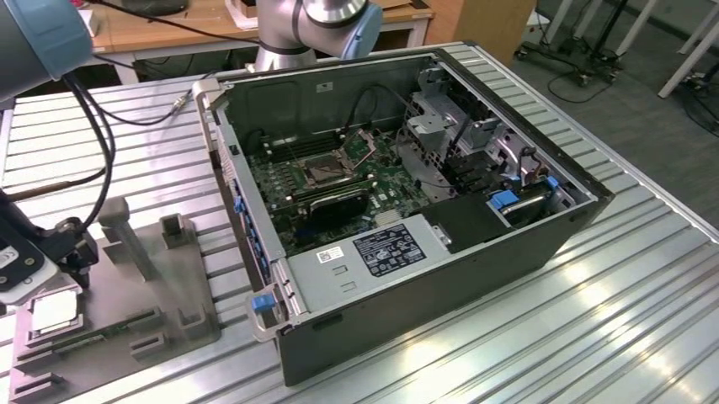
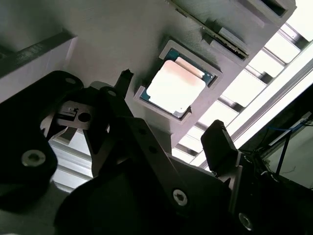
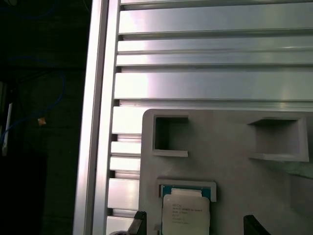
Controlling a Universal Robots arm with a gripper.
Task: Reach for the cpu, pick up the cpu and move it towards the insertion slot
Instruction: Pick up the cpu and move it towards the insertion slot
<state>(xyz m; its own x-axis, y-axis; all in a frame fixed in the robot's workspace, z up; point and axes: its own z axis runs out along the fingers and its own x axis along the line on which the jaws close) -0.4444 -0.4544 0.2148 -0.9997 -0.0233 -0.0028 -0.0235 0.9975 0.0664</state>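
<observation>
Beneath the spread tool [image 3: 194, 216], the cpu [image 3: 186, 214] lies centred.

cpu [image 1: 54, 313] in fixture [image 1: 113, 296] recess, case [image 1: 472, 278] at exterior view's right, insertion slot [image 1: 318, 172] inside

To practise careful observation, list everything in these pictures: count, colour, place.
cpu: one, silver-white, in the holder's square pocket.
holder: one, grey, on the table at the exterior view's left.
computer case: one, black, open, beside the holder.
insertion slot: one, dark, silvery frame, inside the case.
table: one, ribbed aluminium, under everything.
arms: two, silver-blue, one beyond the case and one at the left in the exterior view.
gripper: one, black, open, over the cpu.
</observation>
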